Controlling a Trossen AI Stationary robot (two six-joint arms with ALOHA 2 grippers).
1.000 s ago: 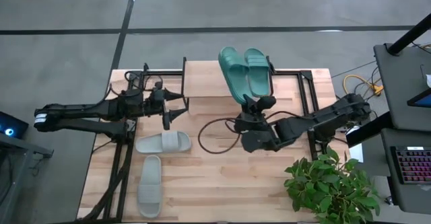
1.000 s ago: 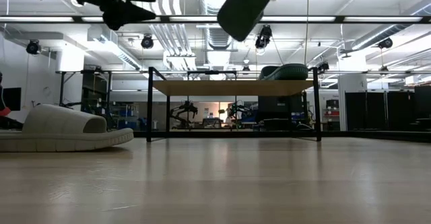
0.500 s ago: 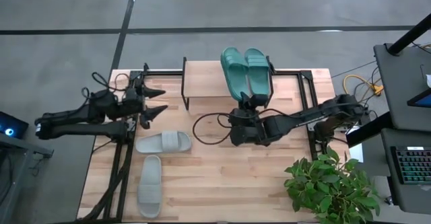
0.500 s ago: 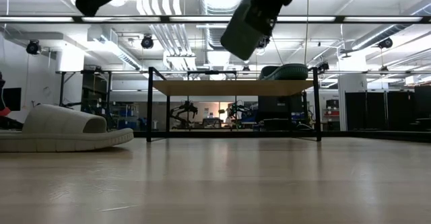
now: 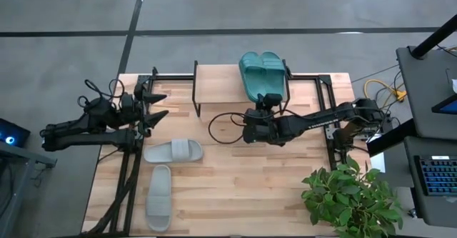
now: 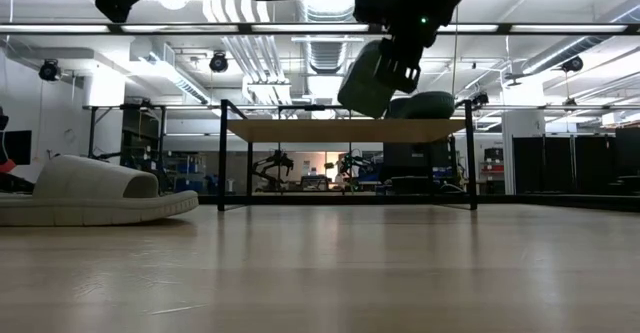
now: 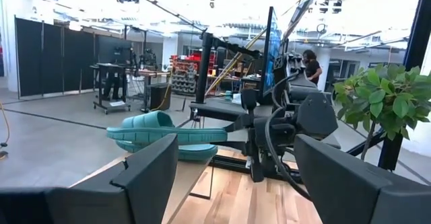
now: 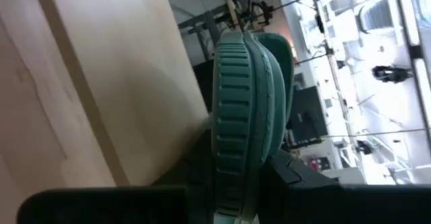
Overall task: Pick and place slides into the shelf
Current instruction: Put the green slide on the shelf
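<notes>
Teal slides: one lay on the right end of the shelf top, the other was held tilted just above the shelf, its heel over the near edge; in the right wrist view the ribbed sole of one teal slide (image 8: 241,109) filled the middle.
Grey slides: two grey slides lay on the table near its left front, one (image 5: 173,151) crosswise, the other (image 5: 158,197) lengthwise just beside it; the low view showed one (image 6: 95,192) at the far left.
Shelf: the shelf (image 5: 218,83) stood at the table's far edge, light plank on thin black legs; its left half was bare wood.
Table: a light wood table (image 5: 235,195), with a black cable looped near its middle.
Room: grey floor around the table, a green plant (image 5: 353,199) at the right front corner, a keyboard at the far right; beyond, a bright workshop with ceiling lights and ducts.
Right gripper: the right gripper (image 5: 268,103) was clamped on the heel of a teal slide at the shelf's near edge, arm stretched in low from the right.
Left gripper: the left gripper (image 5: 154,106) hung above the table's left side, near the shelf's left end, fingers spread wide and empty.
</notes>
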